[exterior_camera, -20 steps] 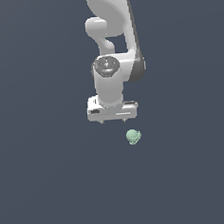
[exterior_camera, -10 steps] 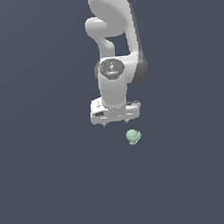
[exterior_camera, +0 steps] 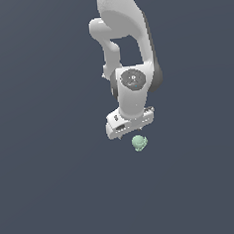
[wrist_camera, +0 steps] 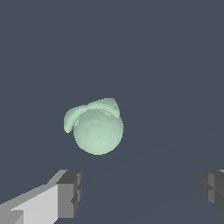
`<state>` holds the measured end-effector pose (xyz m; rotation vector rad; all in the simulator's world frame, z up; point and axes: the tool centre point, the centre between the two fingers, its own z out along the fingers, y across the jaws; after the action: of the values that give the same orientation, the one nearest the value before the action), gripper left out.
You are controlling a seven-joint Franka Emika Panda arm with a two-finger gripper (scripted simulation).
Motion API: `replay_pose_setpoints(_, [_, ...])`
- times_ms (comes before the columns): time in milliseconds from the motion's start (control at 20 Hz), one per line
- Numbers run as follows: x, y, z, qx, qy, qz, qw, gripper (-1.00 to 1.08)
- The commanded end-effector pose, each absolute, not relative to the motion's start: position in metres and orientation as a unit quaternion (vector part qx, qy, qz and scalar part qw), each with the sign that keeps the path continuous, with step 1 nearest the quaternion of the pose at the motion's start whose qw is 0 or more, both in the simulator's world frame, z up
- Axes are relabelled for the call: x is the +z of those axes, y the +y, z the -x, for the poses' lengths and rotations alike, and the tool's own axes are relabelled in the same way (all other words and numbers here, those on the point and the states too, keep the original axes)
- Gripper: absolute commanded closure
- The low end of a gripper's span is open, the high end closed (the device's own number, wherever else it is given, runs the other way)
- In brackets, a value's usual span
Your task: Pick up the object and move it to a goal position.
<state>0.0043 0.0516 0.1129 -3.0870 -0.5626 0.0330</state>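
The gripper (exterior_camera: 130, 133) hangs from the white arm (exterior_camera: 125, 34) with its jaws pointing down, and it holds nothing. In the wrist view its two fingers stand wide apart, one pad (wrist_camera: 69, 193) at one side of the frame and the other (wrist_camera: 213, 188) at the far edge, with bare floor (wrist_camera: 144, 65) between them. The pads are dark grey; the finger body behind the nearer one is white.

The object (exterior_camera: 139, 143) lies on the floor just below the gripper in the exterior view, a little toward that view's right of the gripper's middle. It sits close under the lower edge of the white hand, but whether the fingertips reach its level I cannot tell from that view, since they show only as small stubs. In the wrist view the object (wrist_camera: 95, 127) is off the line between the two pads: it lies ahead of them, nearer the white finger than the other, and touches neither.

The object is a pale mint-green ball with a thin curved flap, like a cap or rim, folded over one side of it. It rests alone on the plain dark grey-blue floor (exterior_camera: 54, 183), and it is far smaller than the hand above it.
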Motion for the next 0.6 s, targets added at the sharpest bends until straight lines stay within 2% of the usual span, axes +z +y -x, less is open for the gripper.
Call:
replay_pose_setpoints(0, [0.106,0.064,-0.007,0.008,-0.221,0.975,0.001,-0.92])
replay_pose_setpoints(550, [0.09,0.095,-0.013,0.0,-0.318,0.948,0.0,-0.92])
